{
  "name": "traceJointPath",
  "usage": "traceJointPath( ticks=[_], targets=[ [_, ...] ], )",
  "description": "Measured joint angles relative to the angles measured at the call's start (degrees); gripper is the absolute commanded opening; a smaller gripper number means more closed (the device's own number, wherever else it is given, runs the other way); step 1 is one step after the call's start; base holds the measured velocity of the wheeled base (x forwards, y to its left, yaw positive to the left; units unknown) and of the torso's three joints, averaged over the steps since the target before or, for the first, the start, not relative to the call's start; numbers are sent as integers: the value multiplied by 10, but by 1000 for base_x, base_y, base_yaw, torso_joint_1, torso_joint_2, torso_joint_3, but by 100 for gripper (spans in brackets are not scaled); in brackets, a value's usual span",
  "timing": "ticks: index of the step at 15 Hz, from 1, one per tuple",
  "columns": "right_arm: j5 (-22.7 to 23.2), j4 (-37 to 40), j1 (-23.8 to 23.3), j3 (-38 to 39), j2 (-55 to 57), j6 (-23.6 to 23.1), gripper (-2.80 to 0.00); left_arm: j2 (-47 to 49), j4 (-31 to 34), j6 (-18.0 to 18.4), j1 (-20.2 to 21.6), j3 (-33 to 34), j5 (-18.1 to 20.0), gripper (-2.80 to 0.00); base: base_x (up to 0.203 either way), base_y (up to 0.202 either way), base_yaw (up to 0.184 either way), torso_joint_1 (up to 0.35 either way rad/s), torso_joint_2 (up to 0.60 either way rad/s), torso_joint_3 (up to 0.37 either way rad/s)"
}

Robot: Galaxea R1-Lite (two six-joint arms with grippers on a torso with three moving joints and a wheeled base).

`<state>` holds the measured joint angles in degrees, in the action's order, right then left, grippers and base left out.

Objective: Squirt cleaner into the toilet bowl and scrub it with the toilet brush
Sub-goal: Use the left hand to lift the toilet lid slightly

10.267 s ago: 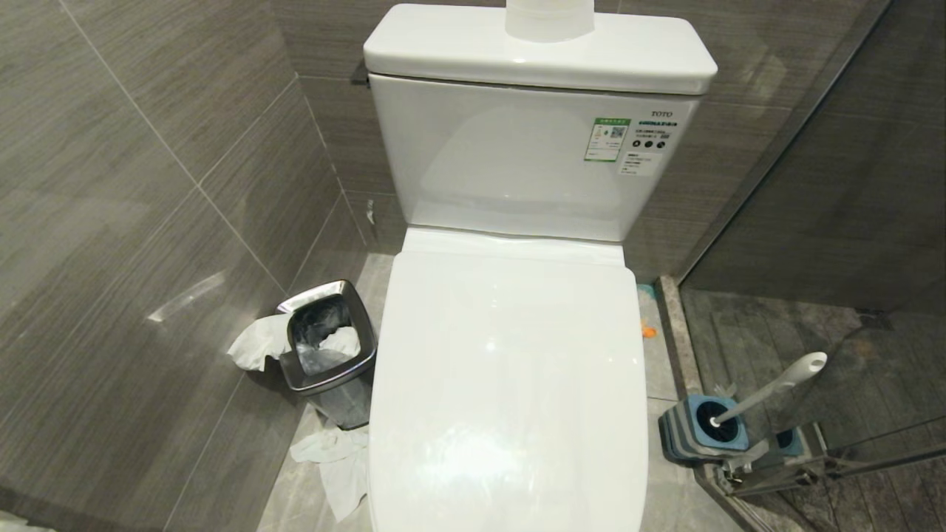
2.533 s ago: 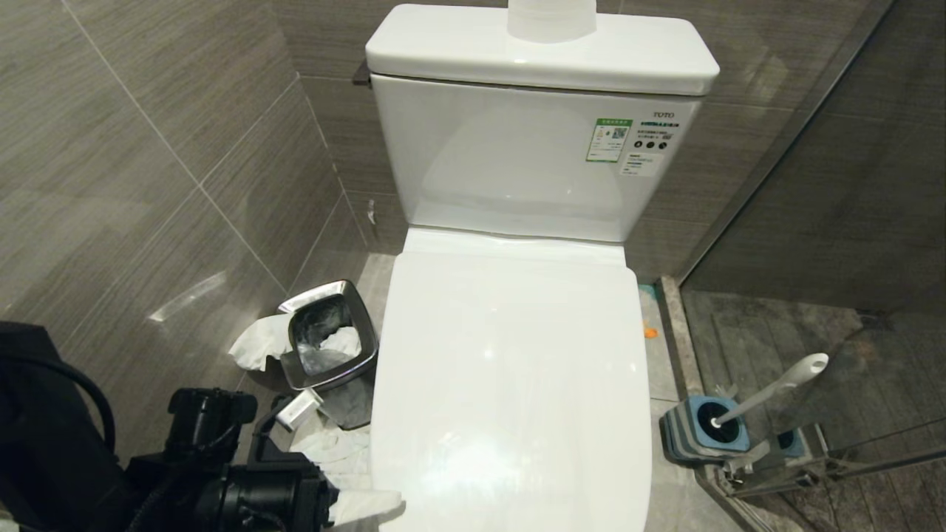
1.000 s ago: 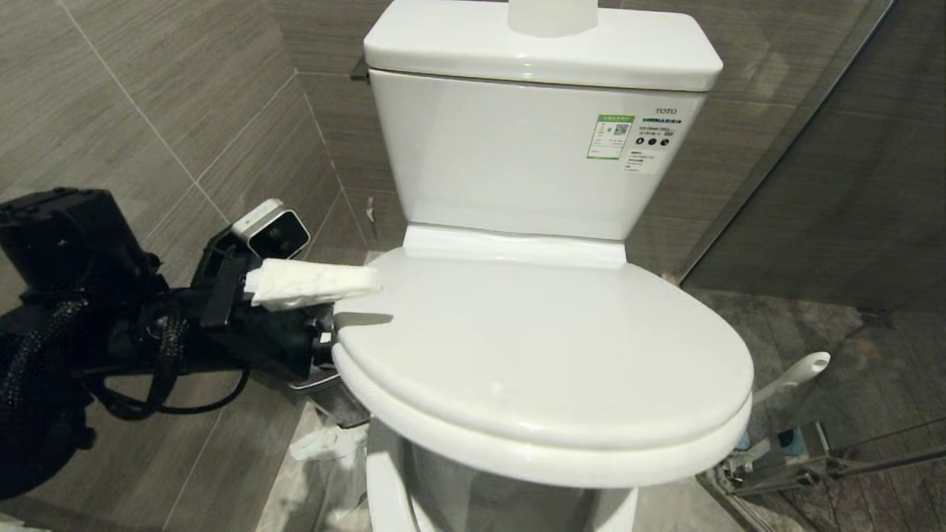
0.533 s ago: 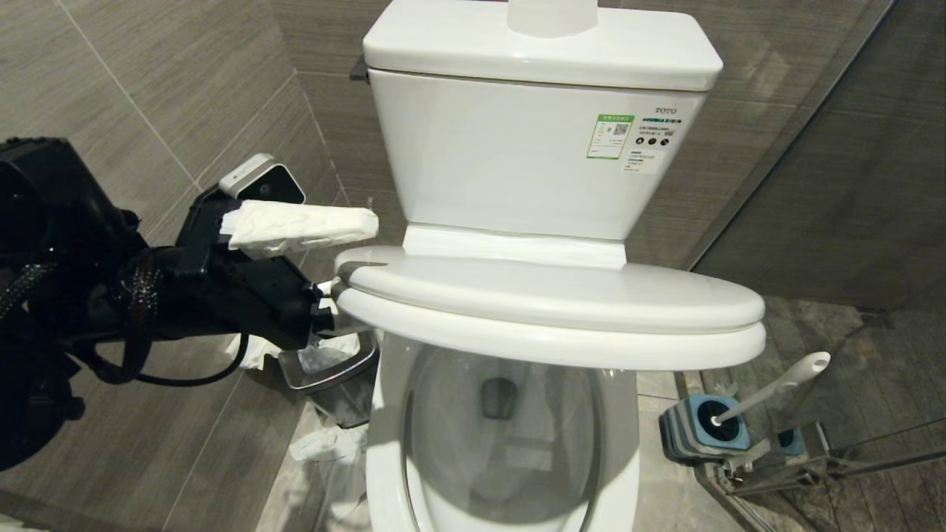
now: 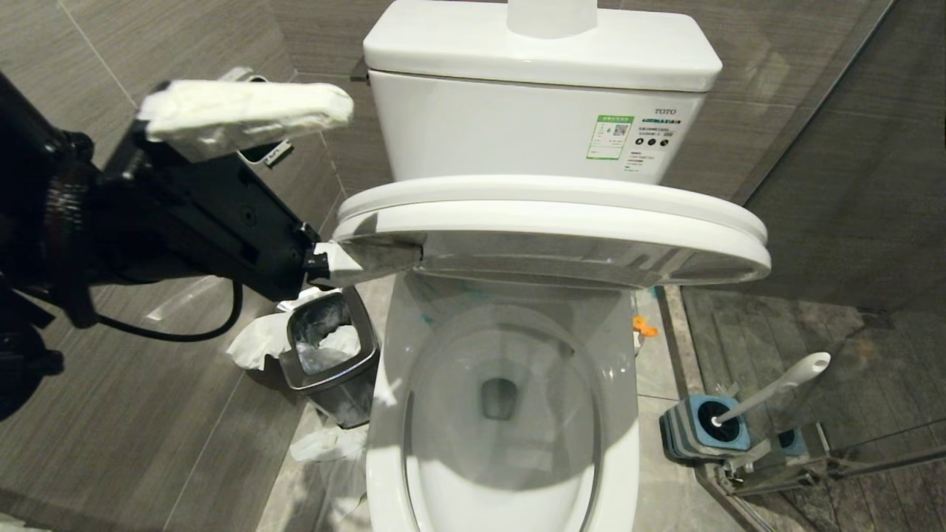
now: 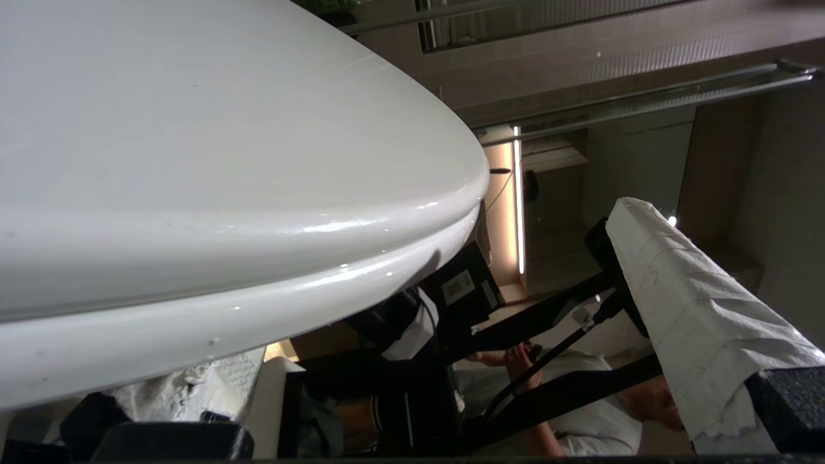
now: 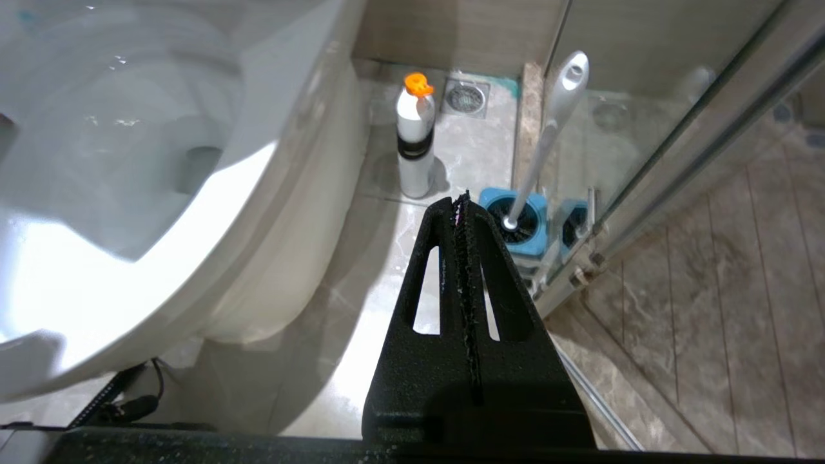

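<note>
Left gripper (image 5: 325, 185): mid-left of the head view, fingers spread wide and wrapped in white padding, lower finger under the edge of the raised seat and lid (image 5: 554, 222). Toilet bowl (image 5: 502, 414): lower centre, uncovered. Toilet brush (image 5: 776, 388): lower right, standing in its blue holder (image 5: 698, 432). Cleaner (image 7: 414, 138): on the floor beside the bowl. Right gripper (image 7: 461, 200): fingers pressed together, empty, above the floor near the holder. Dark bin (image 5: 329, 355): left of the bowl.

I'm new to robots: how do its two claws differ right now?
Left gripper is wide open, right gripper shut. Left's fingers wear white wrapping; right's are bare black. Left hooks under the raised seat; right holds nothing. Both have black bodies.
</note>
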<state>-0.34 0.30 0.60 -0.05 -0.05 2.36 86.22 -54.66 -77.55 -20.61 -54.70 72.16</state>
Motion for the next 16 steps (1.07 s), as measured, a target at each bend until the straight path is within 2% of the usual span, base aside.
traceJointPath(
  ticks=[3,8,10,12,14,16],
  targets=[
    [0,-1,0,0,0,0,-280,-1,-2,-31,-4,-27,-4,0,0,0,0,0,0,0],
    [0,0,0,0,0,0,-280,5,-8,-23,-14,-46,-8,0,0,0,0,0,0,0],
    [0,0,0,0,0,0,-280,19,-47,-12,-15,-57,-18,0,0,0,0,0,0,0],
    [0,0,0,0,0,0,-280,45,-118,2,-13,-66,-31,0,0,0,0,0,0,0],
    [0,0,0,0,0,0,-280,74,-176,6,-9,-84,-34,0,0,0,0,0,0,0],
    [0,0,0,0,0,0,-280,104,-217,26,-3,-105,-36,0,0,0,0,0,0,0]
  ],
)
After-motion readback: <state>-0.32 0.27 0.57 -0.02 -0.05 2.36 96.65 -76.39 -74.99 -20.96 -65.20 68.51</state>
